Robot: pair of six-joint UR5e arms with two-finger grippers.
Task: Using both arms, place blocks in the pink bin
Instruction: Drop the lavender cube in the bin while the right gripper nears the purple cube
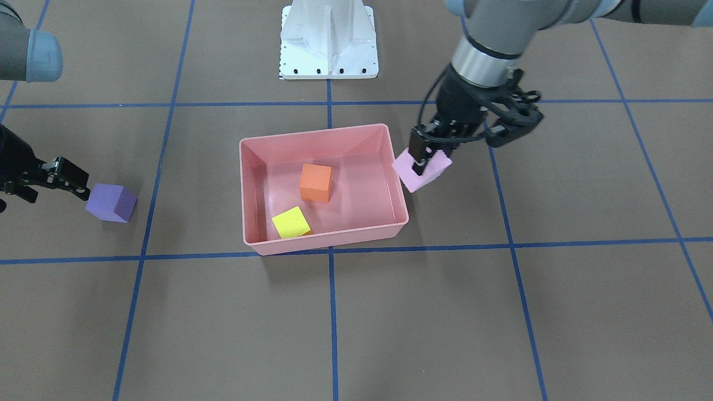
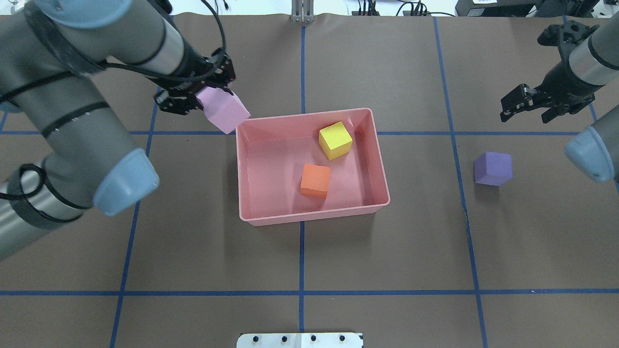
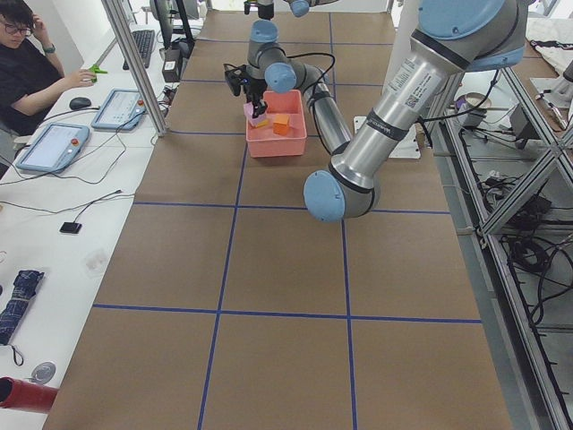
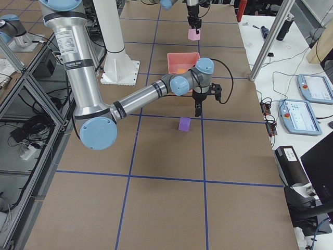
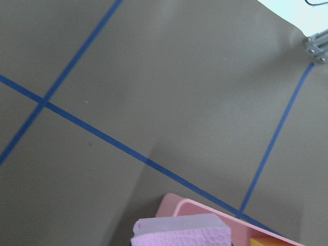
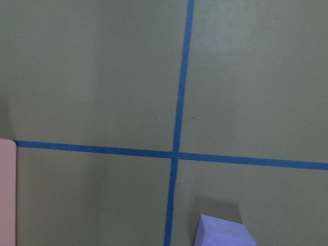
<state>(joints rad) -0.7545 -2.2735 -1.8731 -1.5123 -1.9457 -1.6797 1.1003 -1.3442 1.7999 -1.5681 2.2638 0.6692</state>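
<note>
With the orange block (image 2: 315,180) and yellow block (image 2: 334,140) already in the pink bin (image 2: 309,220) mid-frame, my left gripper (image 2: 213,99) clamps the light pink block (image 2: 225,112) at its upper-left corner, while my right gripper (image 2: 527,112) hangs spread, empty, above-right of the purple block (image 2: 492,168).

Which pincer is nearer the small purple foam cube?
Right. Right pincer: close by the purple foam cube. Left pincer: beyond the salmon-pink plastic bin, gripping a light-pink foam cube.

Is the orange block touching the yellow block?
Apart. The overhead view shows a strip of pink bin floor between the orange block and the yellow block.
</note>
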